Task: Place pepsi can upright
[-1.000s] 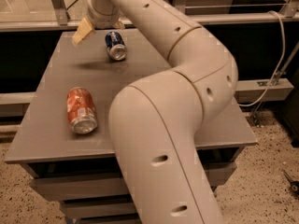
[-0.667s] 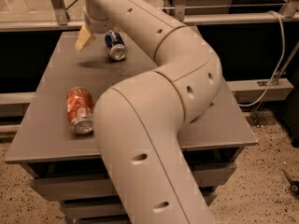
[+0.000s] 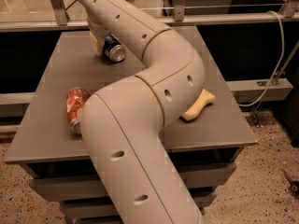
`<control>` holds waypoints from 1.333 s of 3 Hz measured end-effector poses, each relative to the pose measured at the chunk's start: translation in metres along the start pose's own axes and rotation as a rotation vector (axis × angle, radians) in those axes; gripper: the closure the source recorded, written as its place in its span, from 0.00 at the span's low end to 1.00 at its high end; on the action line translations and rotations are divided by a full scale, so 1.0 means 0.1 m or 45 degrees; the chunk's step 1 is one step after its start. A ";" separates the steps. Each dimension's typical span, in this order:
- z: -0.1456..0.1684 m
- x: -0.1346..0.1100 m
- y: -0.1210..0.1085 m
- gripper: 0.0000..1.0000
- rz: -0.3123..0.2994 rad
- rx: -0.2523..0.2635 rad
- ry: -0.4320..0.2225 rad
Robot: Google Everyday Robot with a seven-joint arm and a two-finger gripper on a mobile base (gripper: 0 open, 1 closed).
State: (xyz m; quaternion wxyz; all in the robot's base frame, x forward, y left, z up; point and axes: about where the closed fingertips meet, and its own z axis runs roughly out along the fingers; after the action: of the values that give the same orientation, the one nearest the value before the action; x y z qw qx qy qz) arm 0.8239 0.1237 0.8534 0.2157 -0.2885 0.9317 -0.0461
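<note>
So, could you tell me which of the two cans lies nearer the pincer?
The dark blue pepsi can at the far end of the table: the pincer is right beside it, while the red-orange can lies near the front edge.

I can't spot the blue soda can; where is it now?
In the camera view, the pepsi can lies on its side at the far left of the table, beside the gripper, beyond the red-orange can.

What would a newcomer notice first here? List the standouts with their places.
The bulky beige robot arm fills the middle, reaching across the grey table to the far side. There its end effector is right beside the dark blue pepsi can with silver ends, which lies on its side. A red-orange soda can lies at the near left, partly behind the arm.
</note>
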 end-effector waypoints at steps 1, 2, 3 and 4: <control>-0.03 -0.03 -0.14 0.61 0.006 0.024 -0.017; -0.22 -0.11 -0.33 0.84 0.005 0.011 -0.111; -0.61 -0.17 -0.55 1.00 -0.019 -0.105 -0.324; -1.06 -0.14 -0.66 1.00 -0.062 -0.251 -0.570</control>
State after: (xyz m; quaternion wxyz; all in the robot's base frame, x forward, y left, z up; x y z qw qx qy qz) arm 0.8228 0.0724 0.9687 0.3864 -0.3335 0.8535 0.1049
